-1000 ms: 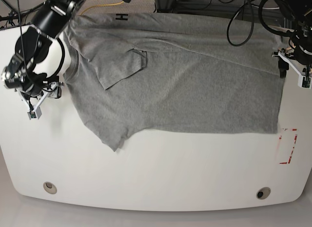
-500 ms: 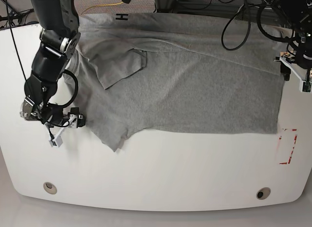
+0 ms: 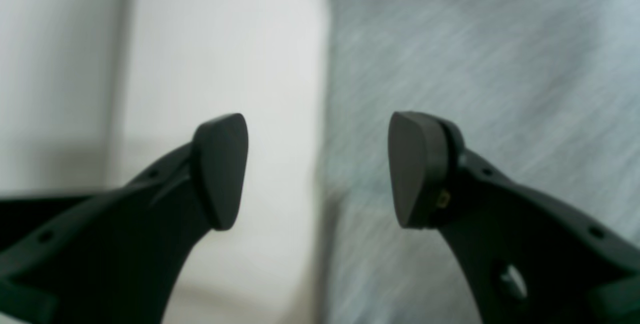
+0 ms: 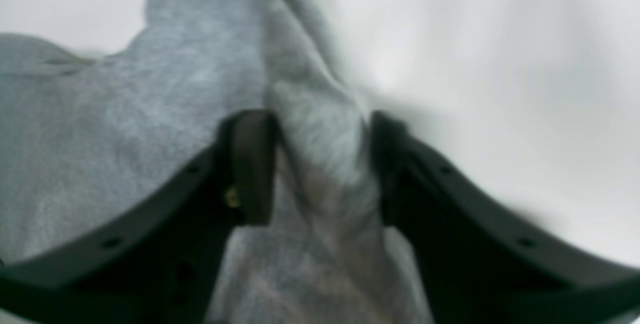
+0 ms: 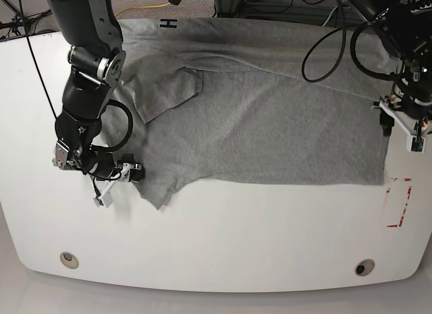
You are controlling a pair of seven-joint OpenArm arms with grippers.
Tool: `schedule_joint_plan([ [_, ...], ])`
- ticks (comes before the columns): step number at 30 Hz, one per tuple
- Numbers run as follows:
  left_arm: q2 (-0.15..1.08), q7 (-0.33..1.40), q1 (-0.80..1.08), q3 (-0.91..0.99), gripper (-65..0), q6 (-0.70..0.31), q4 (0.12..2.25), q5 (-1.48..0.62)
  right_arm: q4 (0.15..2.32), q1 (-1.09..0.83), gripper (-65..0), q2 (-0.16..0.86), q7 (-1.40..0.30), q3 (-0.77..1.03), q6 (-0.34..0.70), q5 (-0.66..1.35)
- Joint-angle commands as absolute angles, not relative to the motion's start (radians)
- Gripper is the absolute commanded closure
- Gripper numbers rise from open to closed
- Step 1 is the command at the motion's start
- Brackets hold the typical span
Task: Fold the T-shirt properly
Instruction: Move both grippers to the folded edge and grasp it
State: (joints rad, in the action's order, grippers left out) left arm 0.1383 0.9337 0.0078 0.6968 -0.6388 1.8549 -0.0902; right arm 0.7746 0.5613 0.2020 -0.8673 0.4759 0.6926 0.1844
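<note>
T-shirt (image 5: 270, 118) flat on table (image 5: 223, 240) | red marks (image 5: 398, 202) beside hem

T-shirt (image 5: 270, 111) far edge cut off, both wrist views blurred, lettering mostly hidden

right gripper (image 5: 128, 173) | now down at 8 o'clock | jaws closing around T-shirt (image 5: 270, 118) sleeve edge
</note>
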Motion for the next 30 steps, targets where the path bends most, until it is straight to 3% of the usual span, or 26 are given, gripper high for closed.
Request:
schedule_joint_plan([
  [1, 0.160, 0.914, -0.048, 0.685, -41.7, -0.570, 1.804, -0.084, 0.789, 0.595, -12.0, 0.209, -0.848, 0.476, 0.698, 0.197],
  [3, 0.188, 0.914, -0.107, 0.661, -41.7, -0.504, 1.721, -0.082, 0.789, 0.595, -5.5, 0.203, -0.848, 0.476, 0.698, 0.197],
  [10, 0.243, 0.839, -0.291, 0.601, -41.7, -0.334, 1.372, -0.041, 0.791, 0.598, -4.3, 0.203, -0.849, 0.476, 0.698, 0.197],
  [17, 0.283, 0.670, -0.410, 0.601, -51.5, -0.329, 1.036, 0.035, 0.791, 0.598, -4.3, 0.205, -0.849, 0.476, 0.698, 0.197],
  [22, 0.329, 0.559, -0.481, 0.535, -51.5, -0.332, 0.811, 0.036, 0.791, 0.596, -4.3, 0.206, -0.849, 0.476, 0.698, 0.197],
  [30, 0.332, 0.503, -0.516, 0.464, -51.5, -0.335, 0.720, 0.033, 0.791, 0.599, -4.3, 0.203, -0.849, 0.476, 0.698, 0.197],
])
